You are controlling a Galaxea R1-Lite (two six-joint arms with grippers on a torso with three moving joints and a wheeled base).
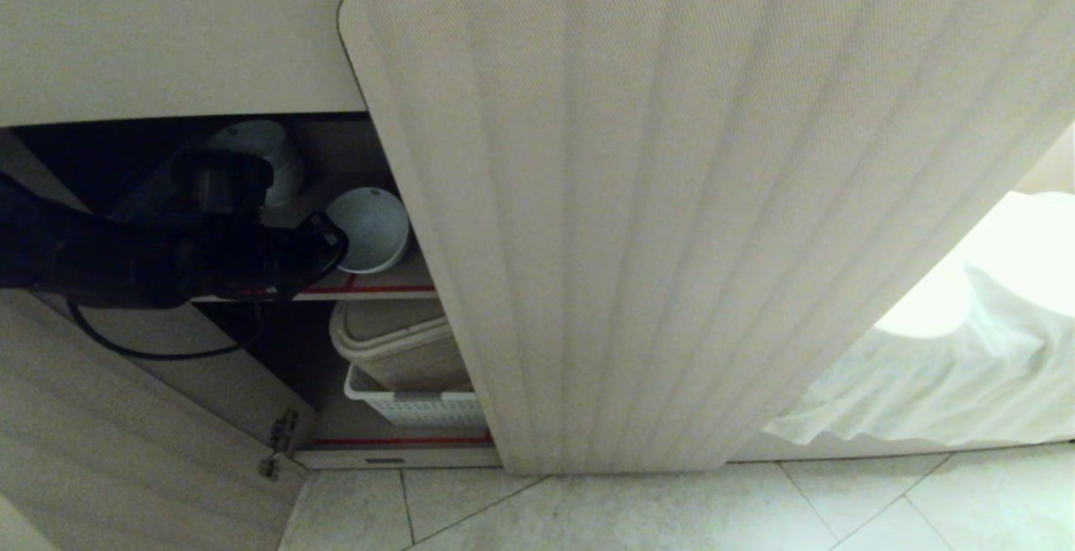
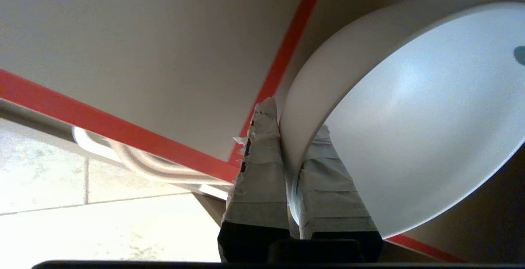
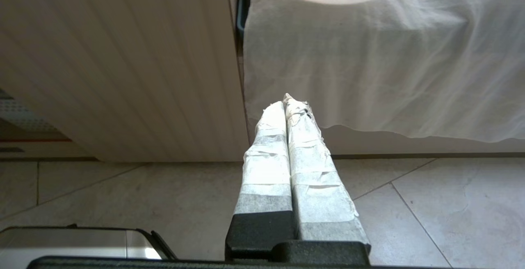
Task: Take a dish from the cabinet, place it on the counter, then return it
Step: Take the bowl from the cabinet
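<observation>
Cabinet (image 1: 705, 223): we find its ribbed, rounded-corner door filling the centre and right of the head view; the compartment stands open at centre left, with a second door (image 1: 126, 417) swung out at lower left, metal hinge at its edge.

Shelves: we note two, each edged with a thin red strip (image 1: 378, 288); the upper runs across mid-left of the head view, the lower near the floor.

Dish (image 1: 369, 228): we see a small white bowl on the upper shelf, tipped toward the viewer, just left of the ribbed door's edge. In the left wrist view the dish (image 2: 410, 129) fills the right half of the frame, with a tiny dark speck inside at the far right.

Left gripper (image 2: 293, 137): we record it clenched on the dish's rim, one taped finger (image 2: 260, 166) against the outer wall, the other inside the bowl. In the head view the black arm reaches in from the left edge to the upper shelf.

Right gripper (image 3: 287, 109): we see its taped fingers pressed together, holding nothing, hanging above the tiled floor (image 3: 430, 203), before the door's edge and the white cloth (image 3: 389, 68).

Lower shelf: we note a beige lidded container (image 1: 395, 341) resting in a white perforated basket (image 1: 420, 406).

White cloth (image 1: 949, 383): draped at lower right of the head view, beside the ribbed door.
</observation>
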